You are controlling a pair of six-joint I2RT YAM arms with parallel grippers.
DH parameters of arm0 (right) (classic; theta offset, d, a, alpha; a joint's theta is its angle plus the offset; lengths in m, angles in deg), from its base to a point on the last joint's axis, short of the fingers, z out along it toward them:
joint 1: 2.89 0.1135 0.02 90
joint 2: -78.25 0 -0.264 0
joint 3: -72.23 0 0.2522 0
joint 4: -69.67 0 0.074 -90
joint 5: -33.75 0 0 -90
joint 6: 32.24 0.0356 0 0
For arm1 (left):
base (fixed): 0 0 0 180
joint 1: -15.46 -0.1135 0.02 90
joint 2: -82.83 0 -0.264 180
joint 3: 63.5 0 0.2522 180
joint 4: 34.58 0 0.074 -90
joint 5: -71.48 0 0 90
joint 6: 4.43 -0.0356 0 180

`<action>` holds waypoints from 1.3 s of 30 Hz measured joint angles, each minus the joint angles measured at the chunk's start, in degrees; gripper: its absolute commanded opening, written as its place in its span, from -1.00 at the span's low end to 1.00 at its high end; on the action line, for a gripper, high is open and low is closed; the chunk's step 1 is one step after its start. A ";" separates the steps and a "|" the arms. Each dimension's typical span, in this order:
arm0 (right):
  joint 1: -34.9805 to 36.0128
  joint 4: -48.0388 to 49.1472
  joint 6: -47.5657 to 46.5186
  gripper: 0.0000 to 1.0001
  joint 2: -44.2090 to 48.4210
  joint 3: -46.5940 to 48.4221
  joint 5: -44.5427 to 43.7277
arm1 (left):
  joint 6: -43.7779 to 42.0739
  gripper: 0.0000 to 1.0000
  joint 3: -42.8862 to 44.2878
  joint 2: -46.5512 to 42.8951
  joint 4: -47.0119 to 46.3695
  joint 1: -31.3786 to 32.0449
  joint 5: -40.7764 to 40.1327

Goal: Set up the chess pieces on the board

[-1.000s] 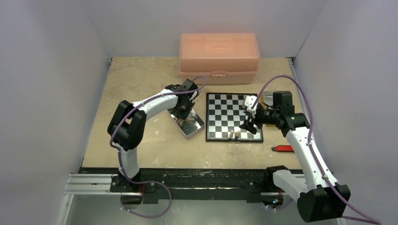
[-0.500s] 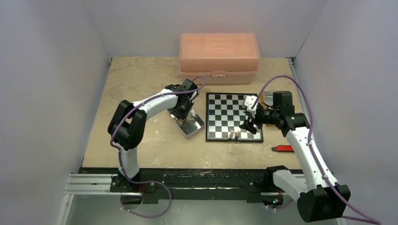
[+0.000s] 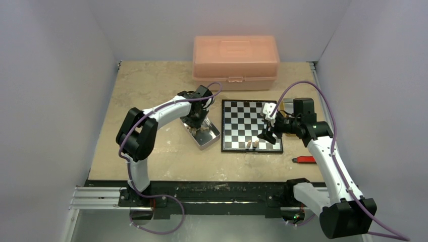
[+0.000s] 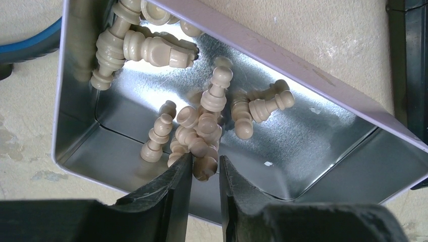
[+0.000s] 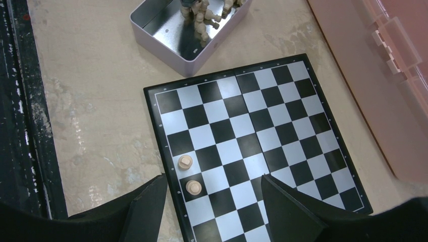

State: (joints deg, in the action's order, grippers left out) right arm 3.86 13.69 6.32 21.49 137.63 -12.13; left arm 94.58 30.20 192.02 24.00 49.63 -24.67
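A metal tin holds several light tan chess pieces. My left gripper reaches down into it, and its jaws pinch one tan piece at the near end of the pile. In the top view that gripper is over the tin. The black-and-silver board lies right of the tin. Two tan pieces stand on its near edge row. My right gripper hangs open and empty above that edge of the board.
A large pink plastic box stands at the back, just beyond the board. A small red object lies on the table right of the board's near corner. The tin also shows at the top of the right wrist view.
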 measured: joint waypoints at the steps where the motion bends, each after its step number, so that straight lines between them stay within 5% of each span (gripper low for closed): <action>1: 0.00 0.00 0.00 0.45 -0.09 0.00 0.00 | 0.02 -0.55 0.00 0.00 0.09 0.00 0.00; 7: 0.00 0.00 0.00 0.44 -0.22 0.00 0.00 | 0.44 -0.67 0.00 0.00 0.28 0.00 0.00; 13: 0.00 0.00 0.00 0.44 -0.22 0.00 0.00 | 0.44 -1.00 -0.02 0.00 0.31 0.00 0.04; 39: 0.00 0.00 0.00 0.45 -0.24 0.00 0.00 | 1.20 -1.00 -3.56 -9.22 0.92 0.04 3.45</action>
State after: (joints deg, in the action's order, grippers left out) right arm 3.86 13.69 6.32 21.25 137.63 -12.13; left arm 95.78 26.64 182.79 24.91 49.67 -21.21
